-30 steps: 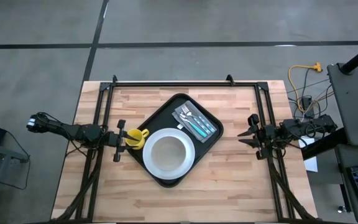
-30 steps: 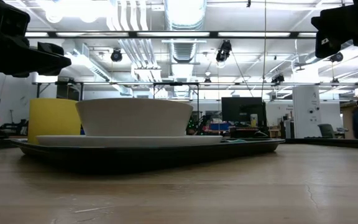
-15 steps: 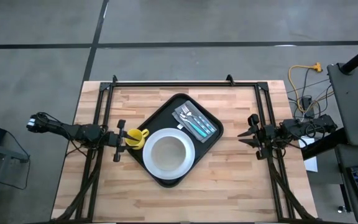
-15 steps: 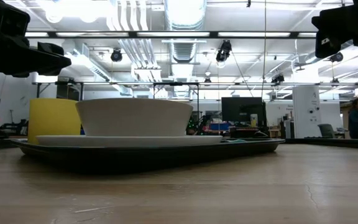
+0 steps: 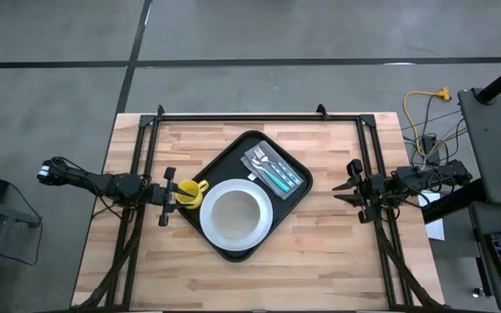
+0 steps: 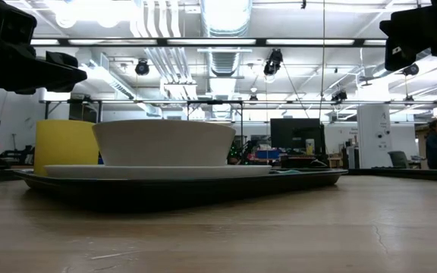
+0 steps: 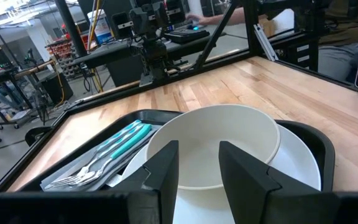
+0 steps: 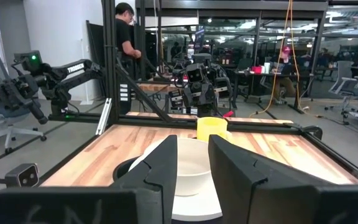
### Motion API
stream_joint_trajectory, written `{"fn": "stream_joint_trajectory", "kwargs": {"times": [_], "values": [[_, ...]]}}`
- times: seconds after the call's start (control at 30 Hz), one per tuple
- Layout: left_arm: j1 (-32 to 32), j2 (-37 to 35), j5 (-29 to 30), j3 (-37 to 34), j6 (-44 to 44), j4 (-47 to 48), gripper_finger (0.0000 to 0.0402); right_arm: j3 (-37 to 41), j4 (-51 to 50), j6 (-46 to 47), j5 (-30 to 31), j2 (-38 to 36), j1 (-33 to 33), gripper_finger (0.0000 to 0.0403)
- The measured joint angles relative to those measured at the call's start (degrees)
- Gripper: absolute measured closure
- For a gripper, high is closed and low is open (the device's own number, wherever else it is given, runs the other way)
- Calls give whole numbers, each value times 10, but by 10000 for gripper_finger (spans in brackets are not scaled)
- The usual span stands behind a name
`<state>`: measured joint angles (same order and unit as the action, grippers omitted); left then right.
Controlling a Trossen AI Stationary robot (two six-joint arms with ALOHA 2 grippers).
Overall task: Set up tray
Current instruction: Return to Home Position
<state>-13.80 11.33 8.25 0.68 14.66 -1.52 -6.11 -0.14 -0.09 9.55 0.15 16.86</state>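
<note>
The black tray [image 5: 296, 193] lies askew in the middle of the table. On it sits a white plate [image 5: 266, 228] with a white bowl [image 5: 236, 214] standing on it. A yellow cup [image 5: 190, 193] stands at the tray's left corner, and cutlery with teal handles [image 5: 277, 171] lies in its far part. My left gripper [image 5: 165, 197] hangs open just left of the cup and above it [image 6: 29, 68], and it faces the bowl [image 7: 213, 140]. My right gripper [image 5: 351, 184] is open near the table's right side, well clear of the tray [image 8: 126, 168].
Black frame rails [image 5: 250, 116] run along the table's far edge and down both sides. Bare wood lies between the tray and my right gripper, and along the near edge. A person [image 8: 128, 37] stands in the room beyond the table.
</note>
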Motion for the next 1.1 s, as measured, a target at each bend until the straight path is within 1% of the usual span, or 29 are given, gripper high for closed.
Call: {"fn": "stream_joint_trajectory", "kwargs": {"times": [0.43,0.9,1.1], "values": [[0,0,0,0,0,0,301,0,0,0,0,0,0,335],[0,0,0,0,0,0,301,0,0,0,0,0,0,319],[0,0,0,0,0,0,301,0,0,-1,0,0,0,325]]}}
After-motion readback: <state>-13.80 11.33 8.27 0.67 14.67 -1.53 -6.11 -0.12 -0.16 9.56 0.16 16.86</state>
